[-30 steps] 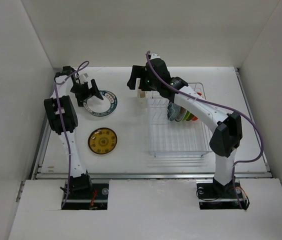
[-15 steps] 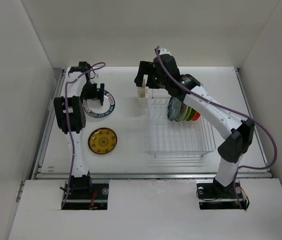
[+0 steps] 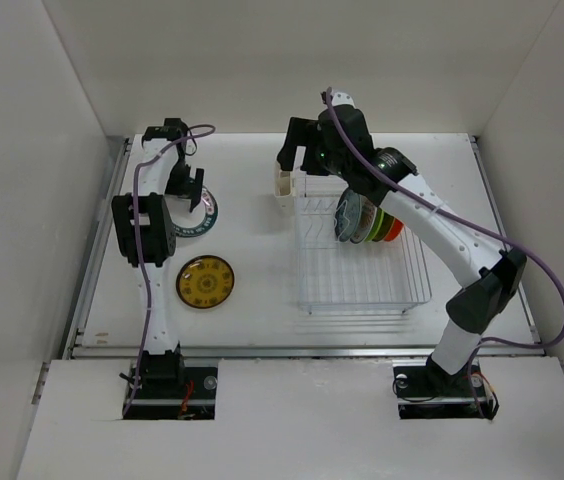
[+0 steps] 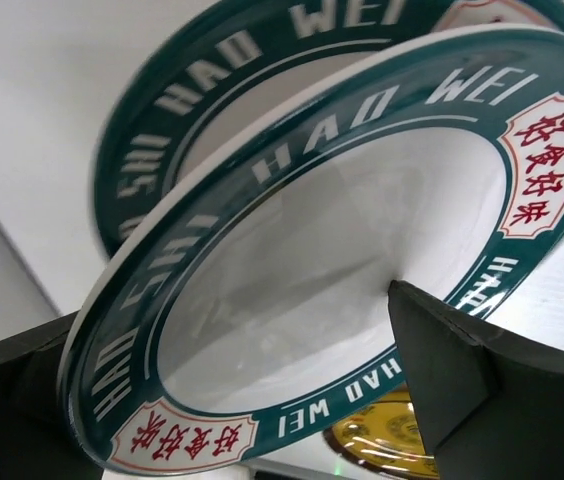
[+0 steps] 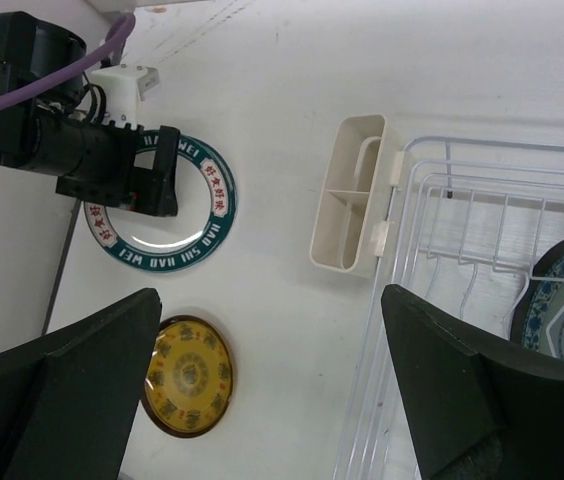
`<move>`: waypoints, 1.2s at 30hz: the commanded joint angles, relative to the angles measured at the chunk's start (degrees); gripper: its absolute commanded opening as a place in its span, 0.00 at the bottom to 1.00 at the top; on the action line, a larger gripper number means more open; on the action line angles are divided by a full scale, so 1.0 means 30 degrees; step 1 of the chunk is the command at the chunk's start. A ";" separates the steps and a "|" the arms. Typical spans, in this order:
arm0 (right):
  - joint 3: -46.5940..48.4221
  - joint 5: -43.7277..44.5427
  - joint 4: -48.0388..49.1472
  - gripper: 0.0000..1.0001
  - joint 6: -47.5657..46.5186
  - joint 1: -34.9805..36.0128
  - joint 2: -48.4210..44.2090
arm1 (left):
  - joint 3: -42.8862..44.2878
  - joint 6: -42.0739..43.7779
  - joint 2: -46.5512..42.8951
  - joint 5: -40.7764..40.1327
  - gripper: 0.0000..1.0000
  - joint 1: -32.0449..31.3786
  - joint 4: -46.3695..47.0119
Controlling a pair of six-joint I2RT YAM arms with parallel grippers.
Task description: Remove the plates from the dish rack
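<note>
Although its thin wire is pale against the white surface point(image 3: 262, 260), the dish rack point(image 3: 307, 290) can be made out right of centre, its near half bare. Level with that half, well apart on the left, the yellow patterned plate point(image 3: 205, 282) lies flat on the surface.

In the far half of the rack a tight row of plates stands on edge. The teal patterned plate point(image 3: 344, 218) is at the left end, with a lime green plate point(image 3: 370, 228) and an orange plate point(image 3: 390, 231) towards the right. The right arm point(image 3: 432, 225) crosses over them, and they overlap so closely that their number cannot be told. The right wrist view cuts the teal one off at its edge.

Further back on the left, the white plate with the dark teal rim point(image 3: 205, 210) lies flat, half covered from above by the left arm point(image 3: 142, 225). The left pincer point(image 3: 190, 190) is low over it, fingers spread wide to either side and not clamped. Its own camera shows a second lettered plate tilted over the first.

A cream cup point(image 3: 282, 183) hangs on the rack's far left corner; its two compartments are empty. Above it the right pincer point(image 3: 297, 150) hovers, fingers wide apart with nothing between them.
</note>
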 commanded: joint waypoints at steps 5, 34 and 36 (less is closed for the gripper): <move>-0.0088 -0.0339 0.0023 0.97 -0.0081 0.0191 -0.1276 | 0.1095 0.1164 -0.0015 0.1646 1.00 0.0368 -0.1757; -0.0379 0.5255 -0.6419 0.86 0.0766 -0.1592 -0.1073 | -0.4086 -0.0416 -0.8820 0.0599 1.00 0.2271 0.1931; -0.1750 0.5460 -0.6422 0.79 0.0971 -0.2472 -0.1305 | -0.6079 -0.0418 -1.0060 0.0365 1.00 0.2448 0.3193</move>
